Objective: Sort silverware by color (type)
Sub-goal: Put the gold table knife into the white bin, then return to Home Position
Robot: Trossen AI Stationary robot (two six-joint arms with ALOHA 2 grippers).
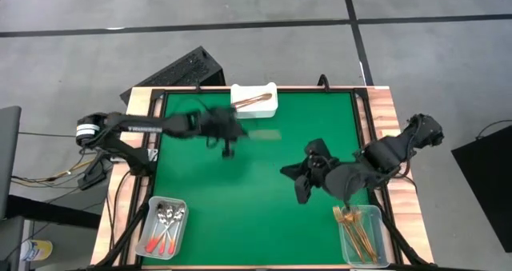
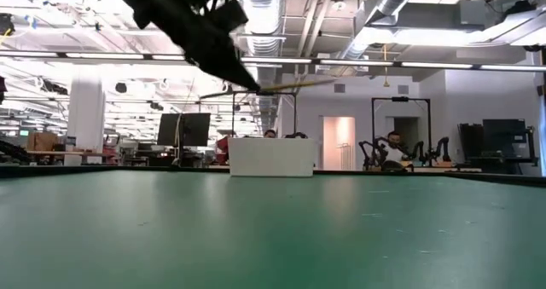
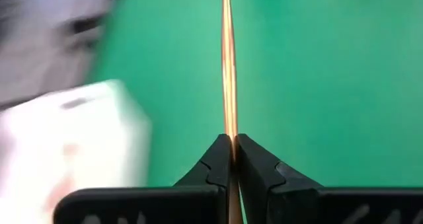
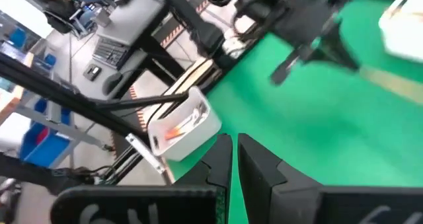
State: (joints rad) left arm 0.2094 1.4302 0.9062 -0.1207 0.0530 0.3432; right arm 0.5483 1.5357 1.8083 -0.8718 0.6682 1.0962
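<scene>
My left gripper (image 1: 230, 135) hovers over the table's far left part, just near of the white tray (image 1: 268, 107), shut on a slim copper-coloured utensil (image 3: 228, 65). That piece juts out past the fingertips toward the table's right (image 2: 290, 84). Copper pieces (image 1: 252, 100) lie in the tray. Red-handled spoons (image 1: 164, 223) lie in a clear bin (image 1: 182, 204) at the near left corner. Gold pieces (image 1: 356, 231) lie in a clear bin (image 1: 376, 212) at the near right. My right gripper (image 1: 296, 179) hangs slightly open over the right half with nothing between its fingers (image 4: 232, 141). My left gripper pinches one end of the utensil (image 3: 230, 133) between its two fingers. The piece runs on forward along the line of the fingers, far past their tips. It is lifted well clear of the table and lies nearly level.
A dark speckled box lies beyond the table's far left corner. Bare green mat (image 1: 240, 207) spreads between the two bins. In the low view, desks, monitors and seated people show in the room behind the table.
</scene>
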